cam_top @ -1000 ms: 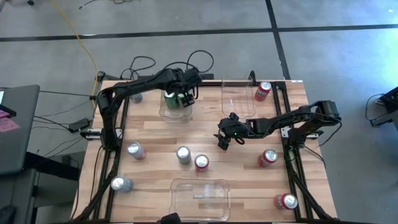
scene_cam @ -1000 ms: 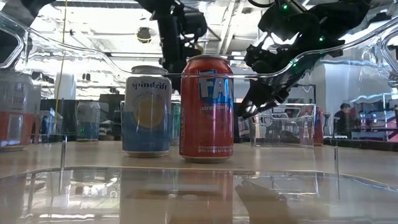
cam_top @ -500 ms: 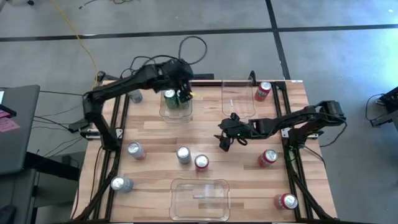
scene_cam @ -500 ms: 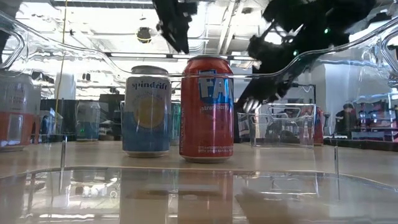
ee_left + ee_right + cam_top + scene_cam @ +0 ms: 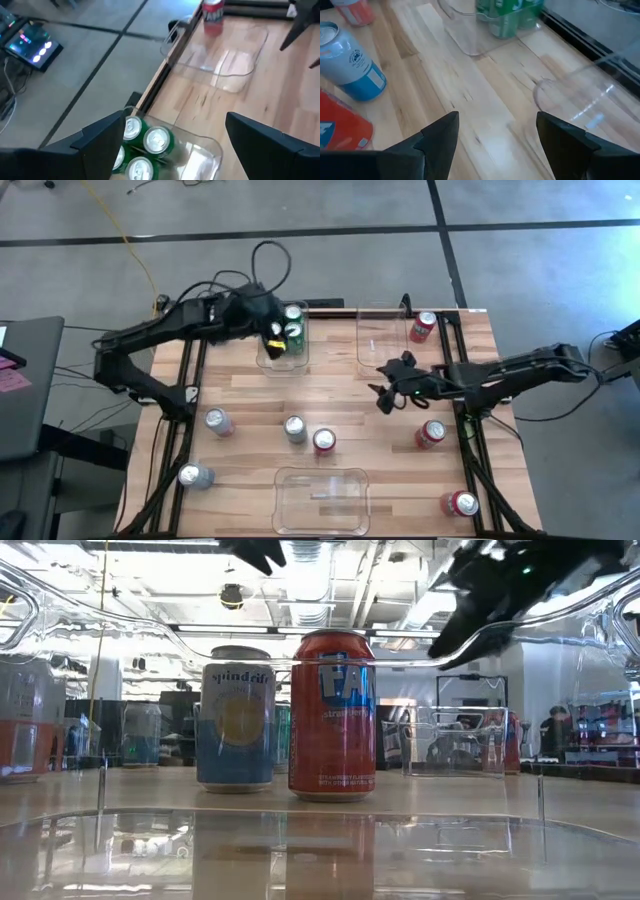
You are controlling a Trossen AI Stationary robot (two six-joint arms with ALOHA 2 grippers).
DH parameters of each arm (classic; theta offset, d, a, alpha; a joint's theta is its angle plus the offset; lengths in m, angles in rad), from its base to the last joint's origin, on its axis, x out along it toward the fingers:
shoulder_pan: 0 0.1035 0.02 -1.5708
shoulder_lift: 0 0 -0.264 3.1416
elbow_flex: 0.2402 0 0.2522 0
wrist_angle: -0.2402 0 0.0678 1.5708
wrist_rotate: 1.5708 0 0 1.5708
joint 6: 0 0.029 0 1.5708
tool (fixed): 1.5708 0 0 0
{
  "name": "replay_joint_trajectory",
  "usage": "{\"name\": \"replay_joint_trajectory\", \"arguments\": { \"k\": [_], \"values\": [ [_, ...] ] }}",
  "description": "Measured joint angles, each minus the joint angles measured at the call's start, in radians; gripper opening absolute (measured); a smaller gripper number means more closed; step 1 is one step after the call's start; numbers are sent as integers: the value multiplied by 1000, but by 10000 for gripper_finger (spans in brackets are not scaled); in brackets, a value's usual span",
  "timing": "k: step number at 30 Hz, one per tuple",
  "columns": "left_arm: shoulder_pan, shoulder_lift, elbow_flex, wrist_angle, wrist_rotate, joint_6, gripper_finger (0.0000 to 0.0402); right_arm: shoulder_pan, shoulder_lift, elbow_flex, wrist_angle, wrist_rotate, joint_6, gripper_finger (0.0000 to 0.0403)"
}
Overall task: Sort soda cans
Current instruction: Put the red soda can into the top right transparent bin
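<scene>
Four cans [image 5: 290,330] in far-left bin [image 5: 270,360]; other cans [image 5: 309,434] loose on table [image 5: 330,390]

table [image 5: 250,390]: pale matt wood planks | bins [image 5: 320,500]: clear glossy plastic | cans [image 5: 333,715]: shiny metal

1. Green cylindrical cans with silver tops [image 5: 292,330] stand upright, clustered touching at the far end of the far-left clear bin; the left wrist view shows four.
2. A white-and-blue can [image 5: 295,429] and a red can [image 5: 324,441] stand upright side by side at mid-table.
3. Silver cans stand left at [image 5: 217,421] and near-left at [image 5: 195,475].
4. Red cans stand upright far right [image 5: 421,327], right [image 5: 431,433] and near right [image 5: 461,504].
</scene>
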Motion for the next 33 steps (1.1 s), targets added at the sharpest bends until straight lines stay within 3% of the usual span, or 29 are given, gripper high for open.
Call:
{"name": "replay_joint_trajectory", "arguments": {
  "k": [10,18,27,33],
  "values": [
    [-90,-289,-387,124,-23,-144,338,35,-193,0,-151,1,99,285],
    [-154,-445,-549,86,-118,-330,338,51,-234,0,-142,2,98,285],
    [-221,-440,-652,104,-119,-428,338,51,-231,0,-178,-24,116,285],
    [-287,-385,-708,203,-118,-409,338,93,-231,0,-179,-51,116,285]
  ]
}}
